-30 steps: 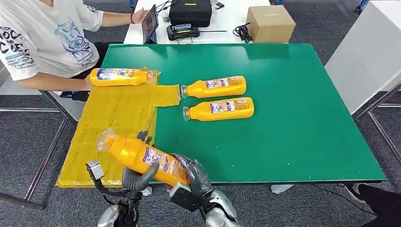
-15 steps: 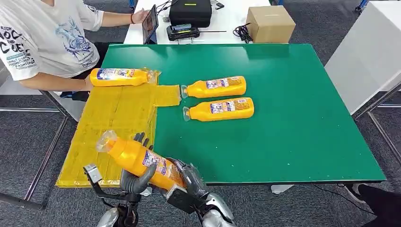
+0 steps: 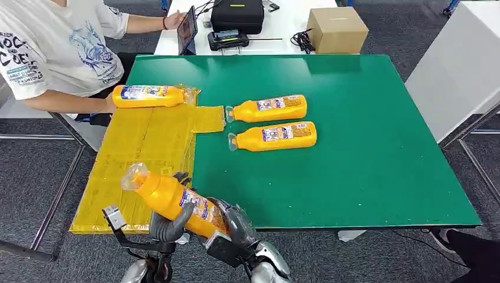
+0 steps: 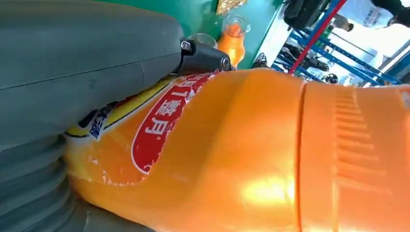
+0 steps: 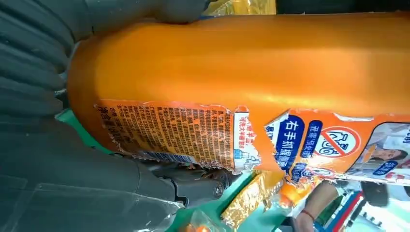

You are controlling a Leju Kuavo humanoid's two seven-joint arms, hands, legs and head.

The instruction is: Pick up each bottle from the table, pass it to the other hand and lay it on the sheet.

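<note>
An orange bottle [image 3: 171, 197] [image 4: 270, 159] [image 5: 241, 63] with a clear cap hangs tilted over the near corner of the yellow sheet [image 3: 141, 153], cap pointing away and to the left. My left hand [image 3: 168, 221] [image 4: 72, 72] wraps its thumb and fingers around the bottle's middle. My right hand [image 3: 236, 227] [image 5: 72, 164] grips the base end. One more orange bottle [image 3: 150, 95] lies at the sheet's far edge. Two others [image 3: 268, 108] [image 3: 274, 135] lie side by side on the green table [image 3: 365, 147].
A person in a white shirt [image 3: 53, 47] sits at the far left, an arm beside the sheet. Behind the green table stand a cardboard box [image 3: 337, 28], a black case [image 3: 237, 15] and a tablet [image 3: 187, 28]. A white table [image 3: 460, 65] stands to the right.
The held bottle has barely moved; my left hand has risen a little and my right hand has sunk a little, and the left hand's fingers have closed further round it. The other bottles have not moved.
</note>
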